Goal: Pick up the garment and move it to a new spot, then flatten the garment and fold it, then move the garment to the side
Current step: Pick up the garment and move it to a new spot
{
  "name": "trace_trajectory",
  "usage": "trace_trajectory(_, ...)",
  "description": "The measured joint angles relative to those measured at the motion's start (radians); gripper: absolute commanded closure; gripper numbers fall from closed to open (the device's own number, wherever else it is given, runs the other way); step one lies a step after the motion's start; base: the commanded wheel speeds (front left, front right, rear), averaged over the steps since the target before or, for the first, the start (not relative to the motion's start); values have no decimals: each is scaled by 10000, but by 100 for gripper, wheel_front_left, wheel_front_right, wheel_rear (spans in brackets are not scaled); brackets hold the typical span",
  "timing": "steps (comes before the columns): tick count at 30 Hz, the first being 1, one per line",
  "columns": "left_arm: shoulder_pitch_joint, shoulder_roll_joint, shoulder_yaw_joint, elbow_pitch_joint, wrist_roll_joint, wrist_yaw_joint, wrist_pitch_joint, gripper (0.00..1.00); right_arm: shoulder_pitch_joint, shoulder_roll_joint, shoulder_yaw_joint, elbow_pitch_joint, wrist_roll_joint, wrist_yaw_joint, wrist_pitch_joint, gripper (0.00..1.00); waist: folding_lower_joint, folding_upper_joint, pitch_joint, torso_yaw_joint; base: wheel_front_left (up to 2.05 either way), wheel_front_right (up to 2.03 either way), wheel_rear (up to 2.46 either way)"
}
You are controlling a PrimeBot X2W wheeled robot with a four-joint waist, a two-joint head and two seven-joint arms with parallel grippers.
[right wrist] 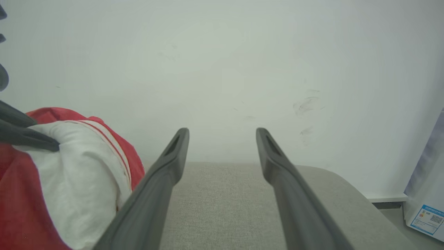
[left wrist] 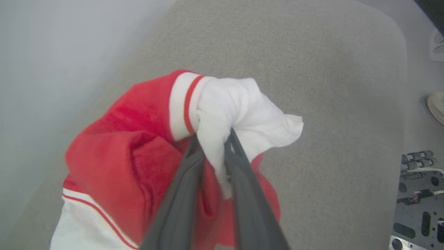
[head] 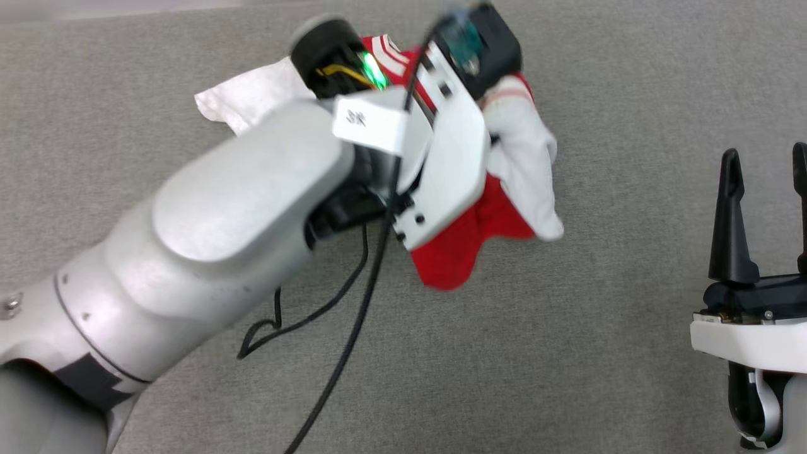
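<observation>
Sleeve [left wrist: 236,104] of crumpled red-and-white jersey garment [left wrist: 121,149] pinched in left claw [left wrist: 214,140]; right claw [right wrist: 222,135] spread wide, empty. Garment possibly touching grey fabric bench [left wrist: 312,52]: lift higher before carrying.

Bright even light, faint shadows, slight blur

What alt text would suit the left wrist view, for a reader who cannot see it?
The left hand pinches a white fold of the bunched red-and-white garment between its two dark fingers. A grey fabric surface lies behind it, and a pale wall is at the view's left.
</observation>
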Motion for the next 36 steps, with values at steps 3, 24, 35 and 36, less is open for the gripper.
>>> trace_trajectory(3,77,-58,-777,123,-261,0,-192,100,-25,-2,-35,2,27,0,0,0,0,0,37,-120,0,0,0)
trace_trajectory(24,1815,-61,-2098,2178,-336,0,-2562,0,67,0,-31,190,-100,0,0,0,1,0,-247,74,0,0,0)
trace_trajectory(35,3542,867,-1237,1407,-228,1275,-5367,0,1025,0,4,523,-199,0,0,0,0,0,-1542,595,0,0,0)
trace_trajectory(36,3784,986,-1112,1254,-228,1501,-5672,0,1122,2,2,579,-198,0,0,0,0,0,-1646,661,0,0,0)
